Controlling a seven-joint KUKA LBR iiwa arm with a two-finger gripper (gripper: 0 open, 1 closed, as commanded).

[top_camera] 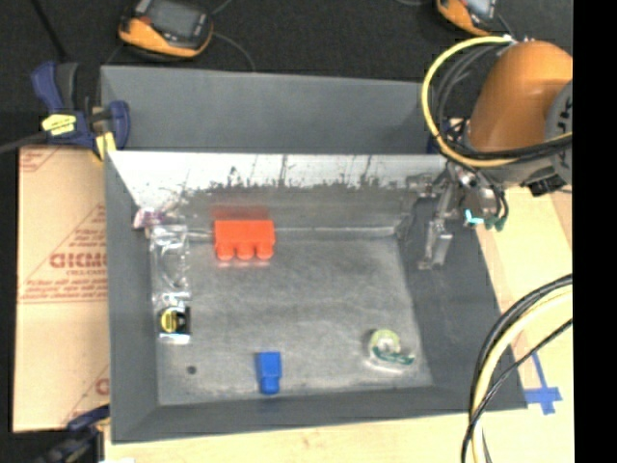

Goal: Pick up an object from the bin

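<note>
Camera view: the gripper (436, 242) hangs near the far right corner of the bin (280, 114), over bare floor beside the right wall, with nothing visible in its hold. Whether it stands wide or narrow cannot be told.

Nothing lies beneath it. Two things are nearest:
- A small round green-and-white thing (388, 349) lies below the gripper in the view, toward the near wall.
- An orange block (244, 239) with three rounded lobes lies level with the gripper, well apart to its left in the view.

A blue block (268, 371) lies lower and slightly right of the orange one in the view.

Judgement: the orange block looks like stiff, light plastic and not fragile; grasp it across its long sides. The round thing looks slight and may slip.
</note>
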